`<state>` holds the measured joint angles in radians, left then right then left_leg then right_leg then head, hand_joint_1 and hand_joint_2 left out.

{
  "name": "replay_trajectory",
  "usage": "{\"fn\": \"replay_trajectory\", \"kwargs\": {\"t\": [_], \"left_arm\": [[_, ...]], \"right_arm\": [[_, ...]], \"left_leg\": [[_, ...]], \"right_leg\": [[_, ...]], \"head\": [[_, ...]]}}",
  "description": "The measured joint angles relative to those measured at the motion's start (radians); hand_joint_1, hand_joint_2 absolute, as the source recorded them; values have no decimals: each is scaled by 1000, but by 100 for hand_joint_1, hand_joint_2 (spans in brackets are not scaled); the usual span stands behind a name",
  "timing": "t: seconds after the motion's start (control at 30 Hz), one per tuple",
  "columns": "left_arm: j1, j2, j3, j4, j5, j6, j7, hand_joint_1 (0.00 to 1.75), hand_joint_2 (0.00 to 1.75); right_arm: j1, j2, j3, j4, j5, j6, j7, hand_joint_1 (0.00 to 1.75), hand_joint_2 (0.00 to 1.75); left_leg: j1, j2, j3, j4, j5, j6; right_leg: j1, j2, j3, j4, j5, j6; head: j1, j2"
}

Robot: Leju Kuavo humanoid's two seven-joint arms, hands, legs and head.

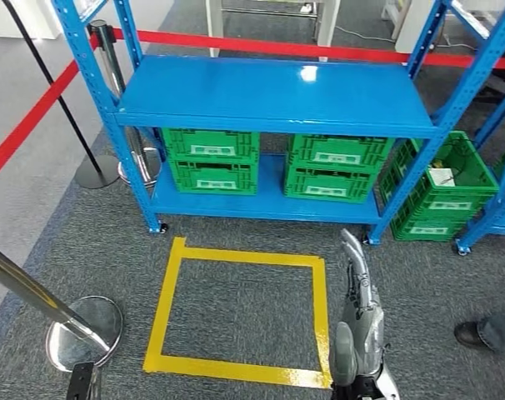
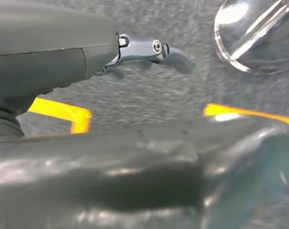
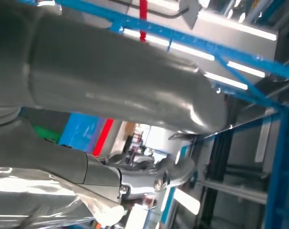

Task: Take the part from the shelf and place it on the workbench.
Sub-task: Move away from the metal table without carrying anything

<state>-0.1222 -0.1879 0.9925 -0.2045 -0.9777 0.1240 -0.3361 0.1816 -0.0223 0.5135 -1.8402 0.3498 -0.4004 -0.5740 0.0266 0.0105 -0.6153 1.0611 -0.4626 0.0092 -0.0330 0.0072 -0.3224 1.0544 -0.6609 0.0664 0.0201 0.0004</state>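
Facing the blue shelf (image 1: 272, 96) at upper centre, we see our right hand (image 1: 358, 329) at lower right, fingers together and empty, nearest the green crates (image 1: 338, 167) above it.

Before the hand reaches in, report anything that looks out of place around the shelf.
Two stacked green crates sit on the floor beside the blue shelf, turned askew, while the other crates stack squarely on the lower level. A person's shoe is close on the right. The right hand holds nothing.

Floor: grey carpet (image 1: 250, 300) with a yellow tape rectangle (image 1: 174, 275).
Barrier: red belt (image 1: 23, 125) on chrome stanchions (image 1: 85, 332).
Light: glare on the blue shelving (image 1: 308, 73).
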Motion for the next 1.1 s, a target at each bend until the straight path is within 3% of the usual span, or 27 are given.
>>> {"fn": "replay_trajectory", "kwargs": {"t": [0.1,0.13,0.17,0.2,0.27,0.3,0.33,0.4,0.47,0.53,0.6,0.67,0.7,0.73,0.77,0.83,0.87,0.9,0.93,1.0,1.03,1.07,1.1], "left_arm": [[9,1,1,0,1,0,0,0,0],[14,2,2,0,1,0,0,0,0],[18,1,3,0,1,0,0,0,0],[20,1,3,0,1,0,0,0,0],[24,0,4,1,1,0,0,0,0],[25,-1,5,1,1,-1,0,0,0],[27,-1,6,2,2,-1,-1,0,0],[27,-1,7,2,2,-2,-3,0,0],[25,-1,8,2,2,-2,-5,0,0],[24,0,8,2,3,-2,-7,0,0],[28,4,9,2,4,-2,-8,0,0],[31,7,11,2,4,-2,-8,0,0],[32,9,11,2,4,-2,-8,0,0],[35,10,12,2,4,-2,-8,0,0],[38,11,12,2,4,-2,-8,0,0],[41,12,12,3,4,-3,-8,0,0],[41,13,13,4,4,-3,-8,0,0],[38,13,13,4,4,-3,-8,0,0],[37,13,14,3,4,-3,-9,0,0],[35,14,14,3,4,-3,-10,0,0],[36,14,14,3,4,-3,-10,0,0],[37,14,14,3,4,-3,-10,0,0],[39,15,14,3,4,-3,-10,0,0]], "right_arm": [[4,0,0,2,0,0,0,0,0],[7,0,0,4,0,-1,0,0,0],[9,0,0,4,0,-1,1,0,0],[10,0,0,5,0,-2,1,0,0],[13,0,0,7,1,-2,2,0,0],[14,0,0,8,1,-2,2,0,0],[15,0,0,8,2,-2,2,0,0],[13,0,1,7,3,-2,2,0,0],[11,1,3,7,5,-2,3,0,0],[9,3,6,7,8,-2,3,0,0],[8,4,8,8,10,-2,4,0,0],[9,4,8,8,10,-1,5,0,0],[9,4,9,8,11,-1,5,0,0],[9,4,9,8,11,0,5,0,0],[8,4,10,9,11,0,6,0,0],[8,4,10,12,11,1,7,0,0],[7,5,11,12,11,1,8,0,0],[4,5,12,12,12,2,8,0,0],[0,6,13,12,12,2,9,0,0],[-7,6,13,11,12,3,8,0,0],[-7,6,13,12,12,4,8,0,0],[-7,6,13,14,12,4,8,0,0],[-7,6,13,15,12,4,8,0,0]], "left_leg": [[-14,-2,23,-1,-20,17],[-19,-3,31,-2,-30,21],[-25,-3,41,-2,-40,24],[-32,-4,53,-2,-50,27],[-40,-6,75,-4,-70,31],[-41,-7,84,-6,-78,29],[-40,-8,92,-8,-83,25],[-37,-9,103,-5,-76,14],[-36,-10,89,36,-61,3],[-33,-12,30,130,-69,-7],[-26,-12,-48,217,-118,-21],[-18,-12,-98,219,-161,-35],[-14,-12,-107,186,-155,-40],[-10,-11,-111,136,-113,-45],[-7,-8,-115,86,-43,-47],[-6,-4,-118,35,56,-36],[-8,-4,-117,32,69,-25],[-9,-6,-109,34,53,-13],[-8,-8,-99,28,46,-3],[-5,-10,-61,6,25,11],[-5,-11,-38,-8,14,16],[-6,-11,-13,-20,2,19],[-8,-13,12,-30,-11,21]], "right_leg": [[9,-1,-144,162,-96,-6],[13,-2,-185,177,-122,-11],[20,-2,-215,164,-125,-19],[27,-2,-233,129,-95,-32],[43,0,-248,51,38,-66],[49,1,-246,22,90,-77],[54,3,-243,4,123,-85],[55,4,-218,-30,125,-87],[48,5,-176,-64,126,-90],[39,4,-134,-88,118,-89],[30,6,-102,-97,98,-83],[19,10,-66,-100,68,-73],[13,11,-45,-101,50,-68],[8,11,-27,-101,31,-62],[5,12,-7,-100,9,-53],[4,13,19,-110,-23,-34],[4,13,31,-117,-26,-25],[5,14,33,-113,-16,-17],[5,12,21,-83,6,-10],[6,6,-59,55,52,-4],[7,2,-116,129,51,-5],[8,1,-169,183,24,-6],[10,0,-215,211,-23,-7]], "head": [[4,0],[4,0],[4,0],[5,0],[0,0],[-3,0],[-6,0],[-6,0],[-6,0],[-7,0],[-7,0],[-7,0],[-7,0],[-8,0],[-9,0],[-10,0],[-11,0],[-10,0],[-7,0],[-3,0],[0,0],[0,0],[1,0]]}}
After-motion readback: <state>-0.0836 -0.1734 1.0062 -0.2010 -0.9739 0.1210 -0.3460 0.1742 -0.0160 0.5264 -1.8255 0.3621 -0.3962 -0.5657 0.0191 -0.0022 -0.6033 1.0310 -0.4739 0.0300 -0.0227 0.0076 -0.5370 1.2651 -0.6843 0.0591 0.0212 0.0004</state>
